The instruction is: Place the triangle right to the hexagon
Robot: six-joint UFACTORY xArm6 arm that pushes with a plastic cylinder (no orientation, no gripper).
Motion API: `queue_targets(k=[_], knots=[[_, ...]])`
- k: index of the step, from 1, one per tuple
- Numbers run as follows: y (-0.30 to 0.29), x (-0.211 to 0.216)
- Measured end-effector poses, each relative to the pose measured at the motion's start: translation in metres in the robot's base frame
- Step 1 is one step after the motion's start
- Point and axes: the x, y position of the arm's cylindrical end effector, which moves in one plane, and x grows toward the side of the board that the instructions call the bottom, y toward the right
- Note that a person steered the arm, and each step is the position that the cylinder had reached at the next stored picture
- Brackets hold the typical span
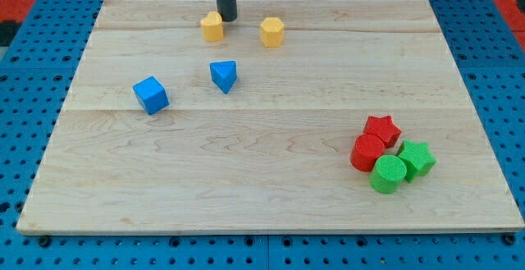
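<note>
Camera view, the only one supplied: a wooden board (271, 180) lies on a blue perforated table (33, 65). The arm carries no gripper, so no spread or closed state applies; it ends in a dark rod, and my tip (226, 19) stands at the far edge of the board, touching or just beside the far right corner of a yellow block (212, 26). The yellow hexagon (272, 31) sits to the right of the tip, apart from it. The blue triangle (223, 75) lies nearer than both yellow blocks, roughly between them from left to right, clear of everything. Its apex points toward the near edge, its broad flat side faces far; it has no marked long axis. Judged small, light, rigid and smooth, it should slide readily and may pivot if pushed off-centre. Recommended contact: the middle of its left flank, pushing rightward and farther. A blue cube (151, 94) rests to its left. Near right, a red star (382, 129), red cylinder (368, 152), green cylinder (388, 174) and green star (417, 157) cluster together.
</note>
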Motion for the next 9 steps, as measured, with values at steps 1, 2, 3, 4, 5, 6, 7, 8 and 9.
queue_targets(k=[1, 2, 3, 4, 5, 6, 7, 8, 9], knots=[[-0.009, 0.006], [-0.01, -0.007], [0.042, 0.05], [0.058, 0.097], [0.113, 0.135], [0.153, 0.146], [0.153, 0.146], [0.155, 0.139], [0.229, 0.125]])
